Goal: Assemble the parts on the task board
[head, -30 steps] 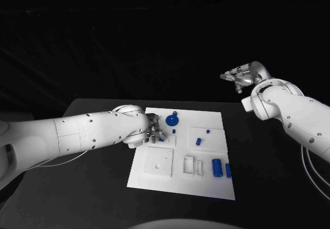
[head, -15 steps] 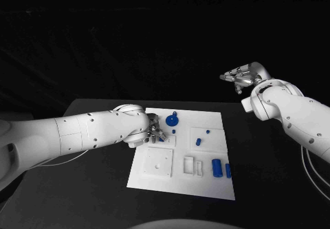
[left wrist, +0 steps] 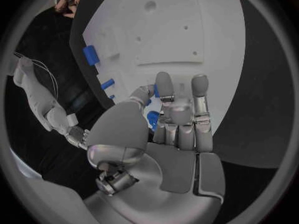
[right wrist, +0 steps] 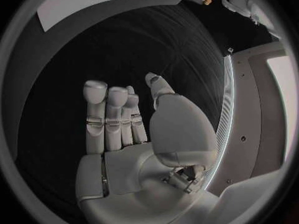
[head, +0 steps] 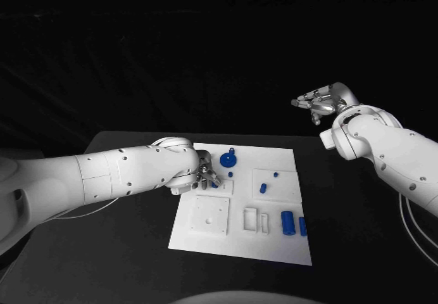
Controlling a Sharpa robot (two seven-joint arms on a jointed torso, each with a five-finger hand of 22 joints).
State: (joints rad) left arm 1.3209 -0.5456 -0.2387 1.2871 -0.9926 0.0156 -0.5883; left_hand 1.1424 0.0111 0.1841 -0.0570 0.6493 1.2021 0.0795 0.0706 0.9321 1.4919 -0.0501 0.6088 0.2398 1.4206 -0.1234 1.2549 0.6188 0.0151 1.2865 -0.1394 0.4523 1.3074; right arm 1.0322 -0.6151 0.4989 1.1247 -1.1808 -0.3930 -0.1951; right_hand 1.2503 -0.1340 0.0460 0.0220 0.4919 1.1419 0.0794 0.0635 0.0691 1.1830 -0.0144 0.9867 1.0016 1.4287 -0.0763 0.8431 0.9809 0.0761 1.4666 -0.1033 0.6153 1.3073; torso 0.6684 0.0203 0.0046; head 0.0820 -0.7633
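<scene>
Both hands (head: 204, 175) (head: 316, 103) well apart.

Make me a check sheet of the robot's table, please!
Surface: black table, white board in the middle.
Job's things: blue gear piece at the board's far end, small blue peg mid-board, two blue cylinders near the right edge; a blue part sits at the left fingers.
Clutter: nothing seen.
Hands: left hand low over the board, fingers at the blue part; right hand raised off the table, holding nothing.
Cables: thin wires along the right arm.
Surroundings: dark backdrop.
</scene>
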